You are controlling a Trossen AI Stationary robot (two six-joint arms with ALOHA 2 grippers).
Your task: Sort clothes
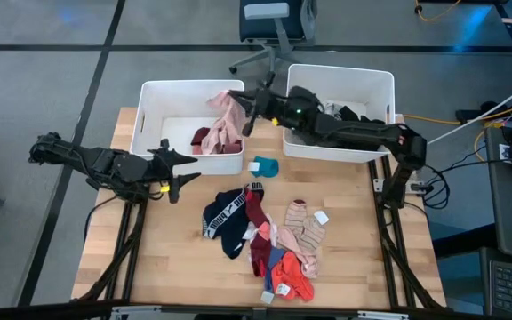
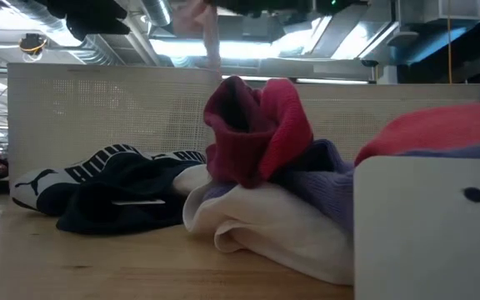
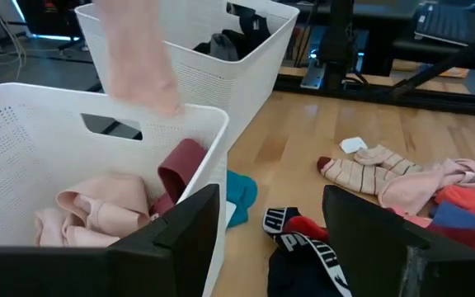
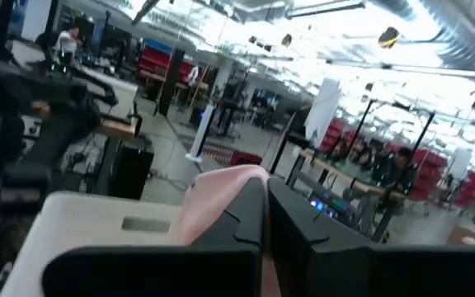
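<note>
Where it hangs — pink garment [image 1: 229, 116] pinched in right gripper [image 1: 249, 100], over left bin [image 1: 154, 102].

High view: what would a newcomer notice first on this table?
The right gripper holds a pink garment hanging over the left white bin. Next comes the colourful pile of clothes on the wooden table. The left gripper waits open beside the left bin.

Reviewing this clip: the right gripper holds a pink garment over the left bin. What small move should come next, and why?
Probably open the right gripper: it is shut on the pink garment, which hangs over the left bin that already holds pink and maroon pieces. The left gripper waits open beside that bin.
</note>
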